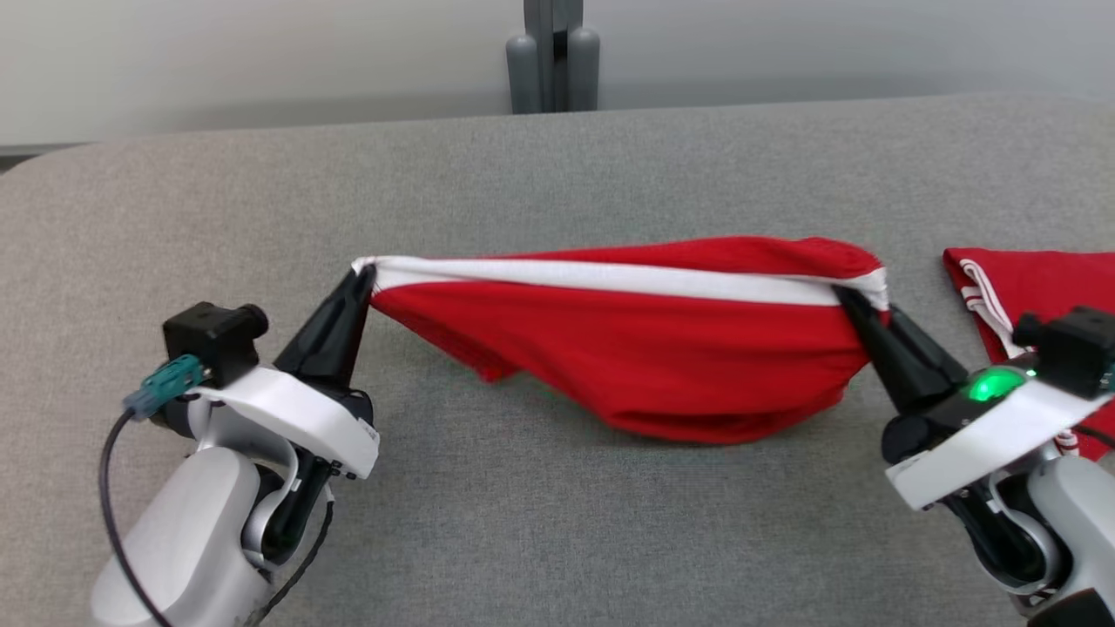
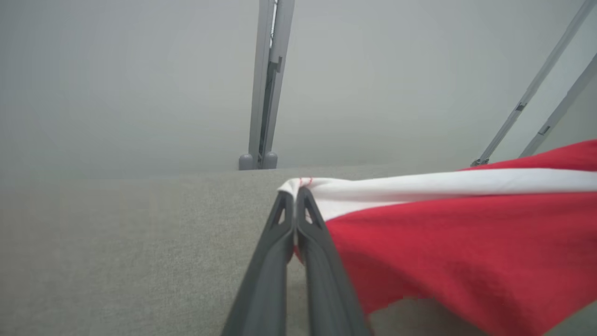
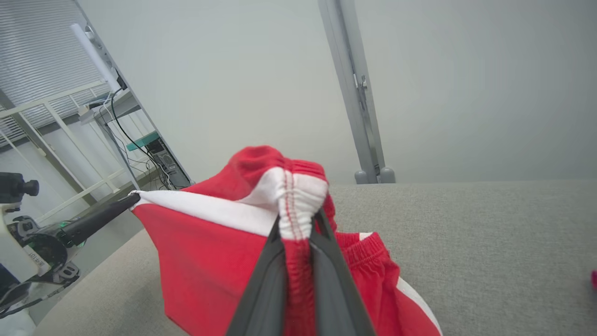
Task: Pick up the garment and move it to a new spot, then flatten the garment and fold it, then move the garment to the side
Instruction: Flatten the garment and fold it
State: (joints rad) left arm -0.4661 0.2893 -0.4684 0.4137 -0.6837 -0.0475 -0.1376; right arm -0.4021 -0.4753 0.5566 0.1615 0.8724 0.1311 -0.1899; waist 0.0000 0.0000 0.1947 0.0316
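left gripper (image 1: 361, 277) and right gripper (image 1: 843, 296) are each clamping tight on one end of the red cloth garment (image 1: 645, 348) by its white side stripe, which is hanging stretched between them over the grey fabric table (image 1: 540, 531)

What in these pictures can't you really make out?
Head view: the garment is bunched; its own folds hide its shape.
Head view: a second red cloth is cut off by the right edge.
Left wrist view: the garment's far end runs off the right edge.
Right wrist view: a pink speck, cut off by the right edge.
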